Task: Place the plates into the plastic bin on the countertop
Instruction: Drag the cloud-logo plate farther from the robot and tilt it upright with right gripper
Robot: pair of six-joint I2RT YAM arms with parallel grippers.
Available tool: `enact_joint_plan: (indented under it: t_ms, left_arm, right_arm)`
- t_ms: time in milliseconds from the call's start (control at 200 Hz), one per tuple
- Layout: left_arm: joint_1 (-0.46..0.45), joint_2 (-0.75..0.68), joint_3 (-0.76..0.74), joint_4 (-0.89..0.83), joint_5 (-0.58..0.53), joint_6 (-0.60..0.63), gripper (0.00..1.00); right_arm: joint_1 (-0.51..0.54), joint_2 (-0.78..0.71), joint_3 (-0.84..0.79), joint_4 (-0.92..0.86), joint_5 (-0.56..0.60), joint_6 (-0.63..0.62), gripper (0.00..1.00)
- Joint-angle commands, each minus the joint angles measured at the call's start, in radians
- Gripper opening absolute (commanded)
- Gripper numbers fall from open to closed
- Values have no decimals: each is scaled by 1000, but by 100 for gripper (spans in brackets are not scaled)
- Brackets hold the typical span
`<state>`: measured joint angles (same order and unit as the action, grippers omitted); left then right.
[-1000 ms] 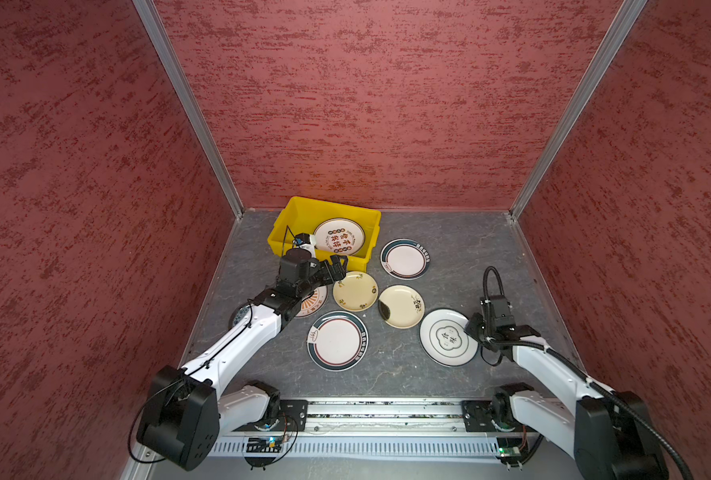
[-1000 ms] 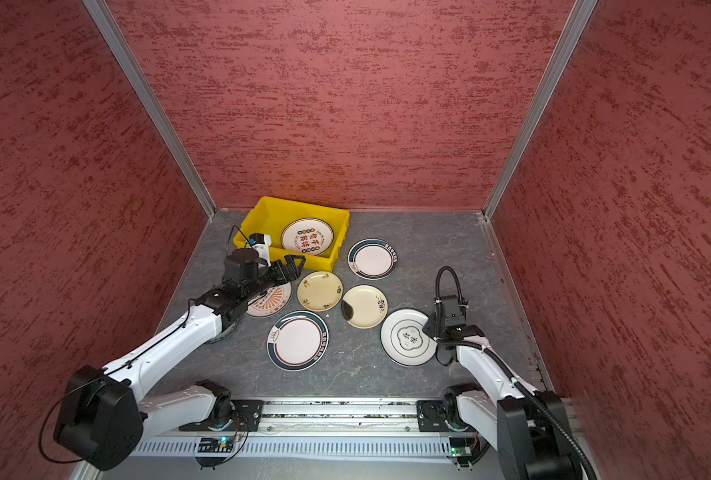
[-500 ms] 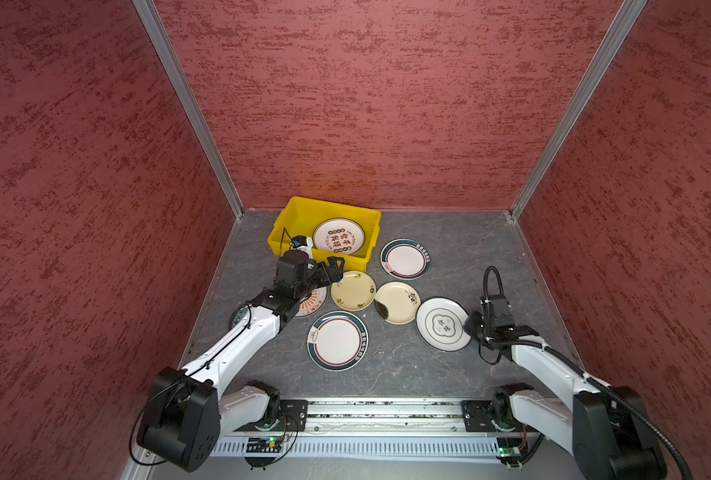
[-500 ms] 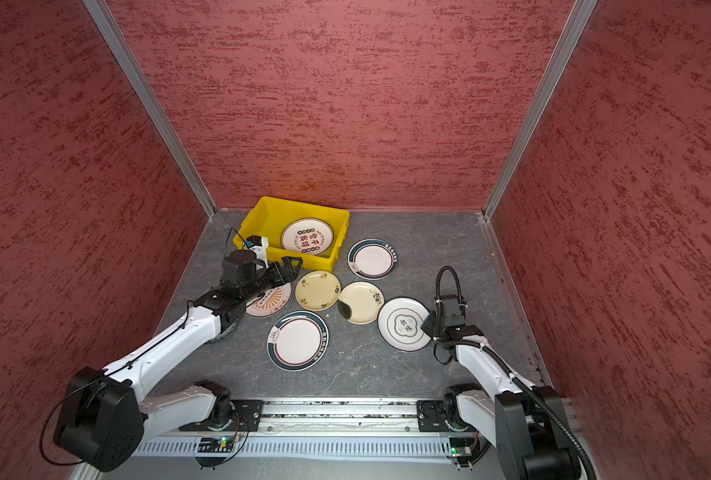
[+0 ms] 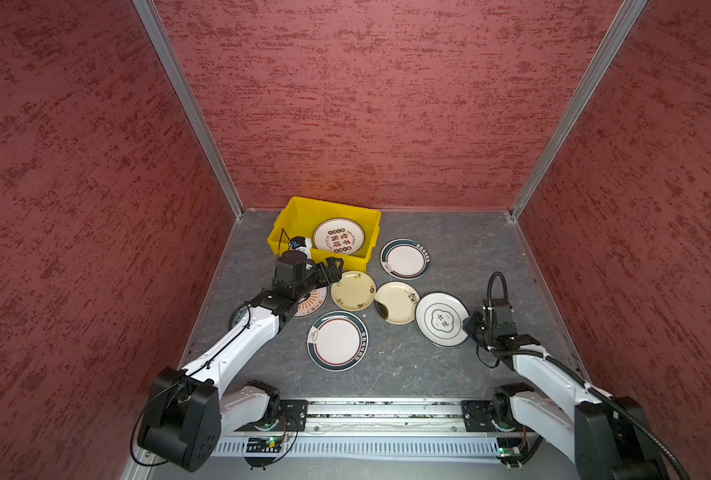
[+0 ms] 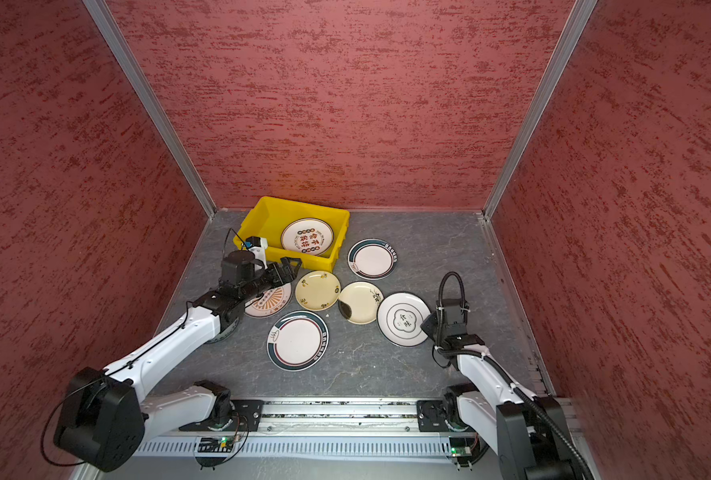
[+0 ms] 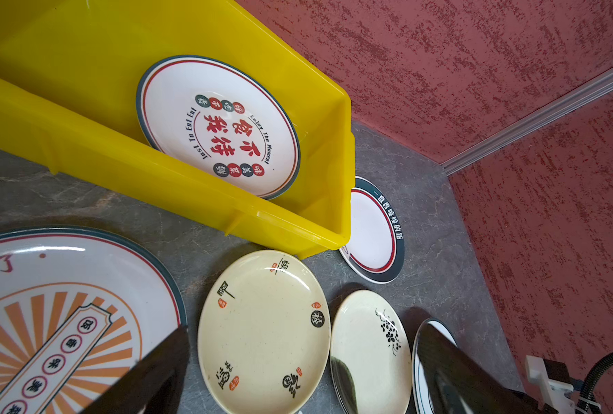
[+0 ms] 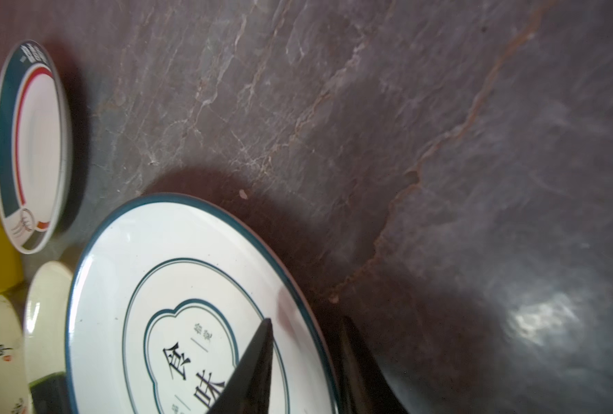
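Sliding inward, the white plate (image 5: 442,319) now touches a cream plate (image 5: 396,302), its rim between the right gripper's part-open fingers; left gripper (image 5: 331,272) hovers wide open, empty, beside the yellow bin (image 5: 304,220).

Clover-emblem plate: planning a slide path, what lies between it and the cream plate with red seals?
The flower-sprig cream plate, seen in both top views.

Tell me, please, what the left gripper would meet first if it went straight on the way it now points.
Probably the cream plate with characters, just ahead of the open left gripper; depth is unclear, so possibly the yellow bin instead.
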<state>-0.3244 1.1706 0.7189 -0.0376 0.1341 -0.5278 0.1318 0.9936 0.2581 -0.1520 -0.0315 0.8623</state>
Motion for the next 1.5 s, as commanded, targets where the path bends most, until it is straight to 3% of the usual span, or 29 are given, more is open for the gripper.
enact_joint_plan:
  t_ms: [0,160,501,787,1498]
  left_arm:
    - [8,-18,-1,-2,17,-8,100]
    - [7,-23,3,-5,19,-9,99]
    - [7,-18,10,-12,33,-28,99]
    - [-2,-18,17,-18,33,-27,99]
    - [-45,26,68,-25,30,-14,99]
  right_arm:
    - [-8,-20,-47,43,-72,59,34]
    - [-11,-23,-67,67,-111,62,33]
    - [-19,0,-90,119,-134,62,11]
    - [-26,-8,-113,181,-180,58,2]
    - [-61,-253,-76,69,-223,85,0]
